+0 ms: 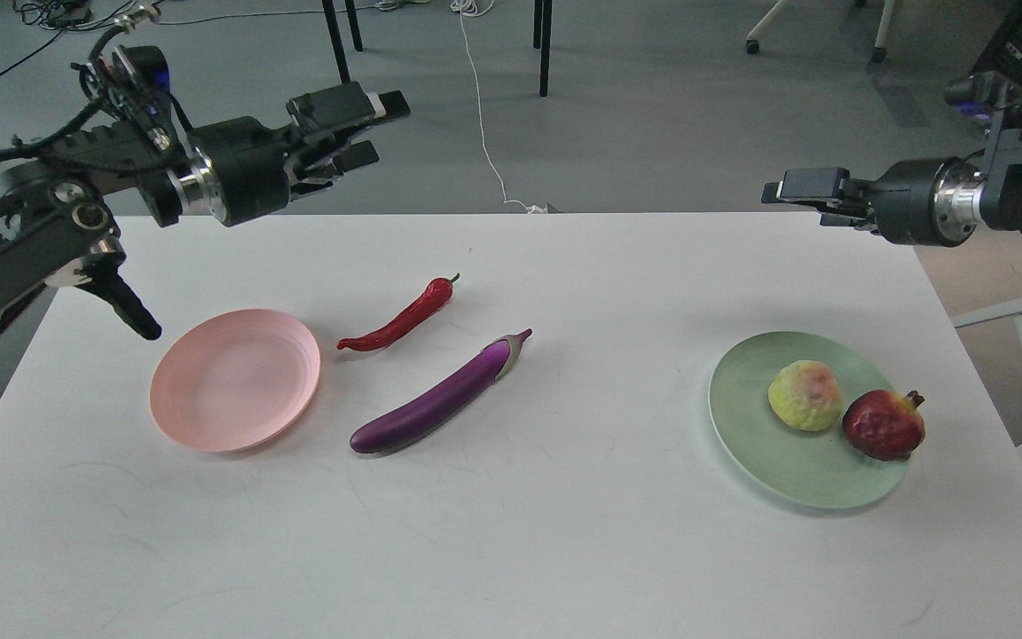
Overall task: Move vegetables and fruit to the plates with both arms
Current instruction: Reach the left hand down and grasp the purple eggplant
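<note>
Eggplant [440, 404]: long, slender, glossy purple, pale cap at its far end. Lies bare on the table [511, 550], below and right of the left gripper [369, 133], well apart from it. Judged stiff, moderately light, and slippery on that skin; best taken across the middle of its length, jaws square to the long axis, so it neither pivots nor slides out.

Chili [400, 319]: thin, wrinkled, red, green stem at its far end. Lies just behind the eggplant and roughly parallel, nearly straight below the left gripper. Judged very light and somewhat pliant; the wrinkles should give grip. Hold at the thicker stretch near the stem; the low profile calls for fingertips close to the tabletop.

Pink plate [236, 380]: holds nothing; below and left of the left gripper, just beside the chili's tip. Likely home for both vegetables.

Pale fruit [805, 396]: bumpy yellow-green ball with orange blush, resting on the green plate [742, 417], touching or nearly touching the pomegranate [884, 424]. Both sit below the right gripper [782, 191]. The pomegranate lies at the plate's right rim; round, so it may roll if nudged.

Left gripper: raised over the table's far left, fingers parted, holding nothing.

Right gripper: raised near the far right edge, seen side-on; whether its fingers are parted cannot be told, though nothing shows in it.
</note>
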`<state>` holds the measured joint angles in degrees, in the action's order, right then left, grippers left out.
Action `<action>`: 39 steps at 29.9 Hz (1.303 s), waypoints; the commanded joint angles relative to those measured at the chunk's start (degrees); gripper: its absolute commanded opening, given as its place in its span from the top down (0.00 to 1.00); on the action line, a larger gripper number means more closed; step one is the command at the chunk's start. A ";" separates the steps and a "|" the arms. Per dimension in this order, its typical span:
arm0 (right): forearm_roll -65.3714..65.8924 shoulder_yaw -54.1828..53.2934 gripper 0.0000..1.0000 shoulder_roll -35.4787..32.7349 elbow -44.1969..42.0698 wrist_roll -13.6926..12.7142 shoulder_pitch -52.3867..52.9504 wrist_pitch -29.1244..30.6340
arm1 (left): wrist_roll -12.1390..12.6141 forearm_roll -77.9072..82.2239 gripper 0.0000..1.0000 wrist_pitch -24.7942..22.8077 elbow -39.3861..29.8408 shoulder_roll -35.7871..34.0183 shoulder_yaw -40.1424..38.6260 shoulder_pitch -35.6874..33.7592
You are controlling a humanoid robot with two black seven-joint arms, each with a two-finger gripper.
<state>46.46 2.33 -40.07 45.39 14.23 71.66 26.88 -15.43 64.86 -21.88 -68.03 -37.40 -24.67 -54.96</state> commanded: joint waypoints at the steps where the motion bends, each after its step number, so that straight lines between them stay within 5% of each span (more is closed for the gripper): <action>1: -4.88 -9.60 0.01 1.65 -6.96 0.27 -3.81 0.46 | -0.39 21.05 0.04 6.12 -2.89 0.58 5.50 2.04; 5: -11.90 -16.21 0.01 4.56 -11.71 0.44 -5.21 0.46 | -3.11 34.88 0.05 14.30 -3.33 2.68 11.48 3.72; 13: -44.32 -19.47 0.01 6.67 -16.03 0.53 -11.98 0.98 | -2.50 53.15 0.09 22.31 -1.58 5.84 19.84 5.12; 22: -56.92 -29.49 0.01 6.76 -15.68 0.53 -25.34 1.12 | -2.59 59.16 0.25 23.46 2.12 8.22 19.93 9.52; 28: -56.92 -29.67 0.01 6.76 -15.50 0.62 -26.49 1.12 | -2.50 58.02 0.41 23.64 5.45 9.62 19.49 10.31; 33: -56.92 -29.67 0.01 6.76 -15.59 0.62 -26.49 1.12 | -2.67 54.68 0.71 23.55 6.25 10.07 20.01 10.66; 39: -56.83 -29.67 0.01 6.76 -15.68 0.62 -26.58 1.12 | -3.20 53.98 0.89 24.51 5.11 8.15 18.87 11.63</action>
<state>-10.44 -27.34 -33.31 29.73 14.85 45.10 28.01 -18.33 119.47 1.88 -62.12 -27.86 -5.08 -43.57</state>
